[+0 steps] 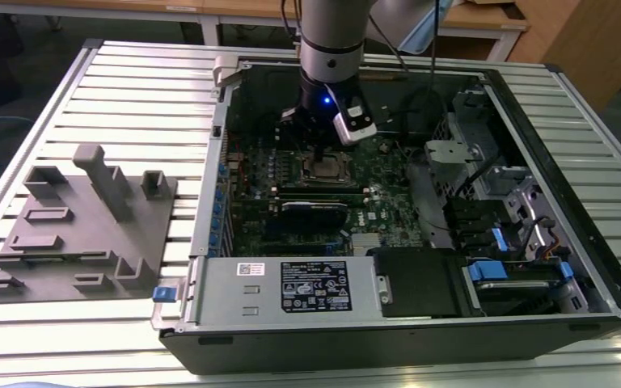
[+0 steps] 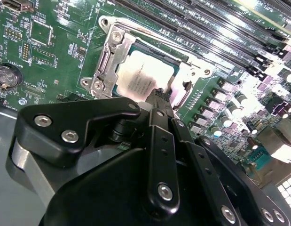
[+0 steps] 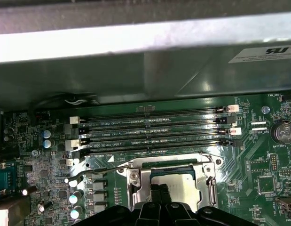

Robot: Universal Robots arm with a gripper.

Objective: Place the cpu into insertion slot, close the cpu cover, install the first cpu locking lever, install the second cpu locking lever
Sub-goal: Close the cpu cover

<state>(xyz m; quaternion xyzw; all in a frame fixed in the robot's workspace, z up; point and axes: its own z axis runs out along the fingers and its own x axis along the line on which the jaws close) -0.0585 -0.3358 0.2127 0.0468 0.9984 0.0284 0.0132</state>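
Observation:
The cpu [image 2: 143,75], a silvery square chip, lies flat in the insertion slot [image 1: 327,170] on the green motherboard inside the open computer case. The cpu cover [image 2: 104,66], a silver metal frame, lies down around it, and the chip shows through its window. My gripper [image 2: 158,93] is shut with its black fingertips together, right at the chip's edge and the cover's rim. In the first wrist view the gripper [image 3: 160,188] sits over the cpu [image 3: 185,186] and cover [image 3: 134,188]. A thin wire lever [image 3: 96,172] sticks out beside the socket. In the exterior view the gripper [image 1: 325,153] hangs just above the socket.
Long black memory slots [image 3: 150,127] run beside the socket. The case holds a power supply [image 1: 289,283] at the front and drive bays [image 1: 504,210] on the exterior view's right. A grey fixture block [image 1: 84,226] stands on the slatted table [image 1: 127,73] at the exterior view's left.

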